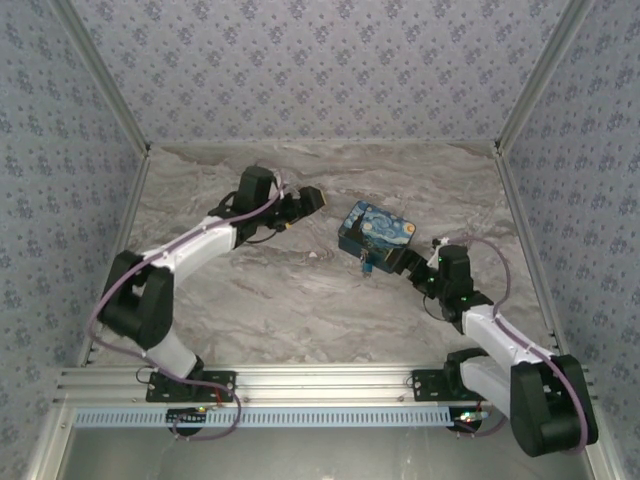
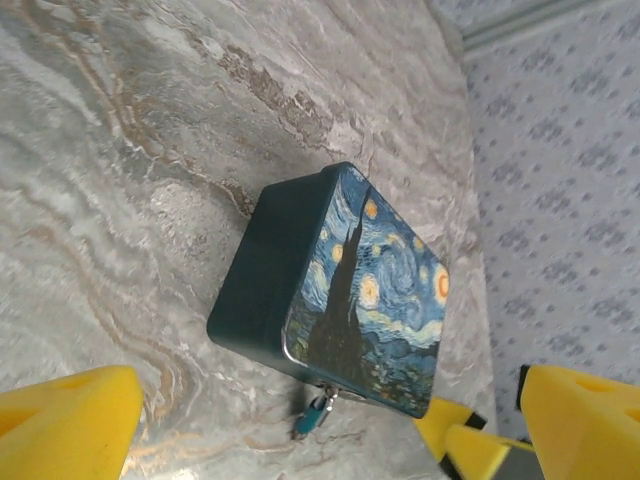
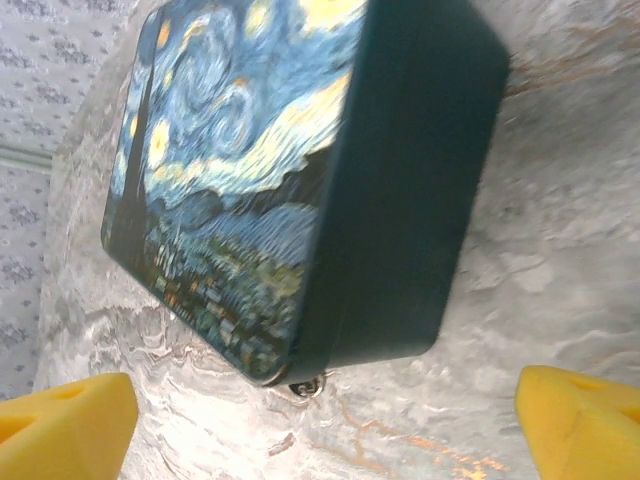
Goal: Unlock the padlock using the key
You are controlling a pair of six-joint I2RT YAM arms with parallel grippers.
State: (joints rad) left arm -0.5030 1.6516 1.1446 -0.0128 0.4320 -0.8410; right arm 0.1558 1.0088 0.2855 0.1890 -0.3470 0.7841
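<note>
The tiny teal padlock (image 1: 366,266) hangs from the front clasp of the starry-night box (image 1: 376,229) and rests on the table. In the left wrist view the padlock (image 2: 315,413) lies below the box (image 2: 300,270) corner, its thin silver shackle through the clasp. My left gripper (image 1: 303,207) is open to the left of the box, apart from it, its yellow fingers (image 2: 62,425) wide. My right gripper (image 1: 404,262) is open close beside the box's near right side. In the right wrist view a silver ring (image 3: 311,385) shows under the box (image 3: 400,200) corner. I cannot make out a key.
The marble tabletop (image 1: 280,300) is walled by patterned panels on the left, back and right. The right gripper's yellow fingertips (image 2: 465,440) show beside the box in the left wrist view. An aluminium rail (image 1: 320,385) runs along the near edge.
</note>
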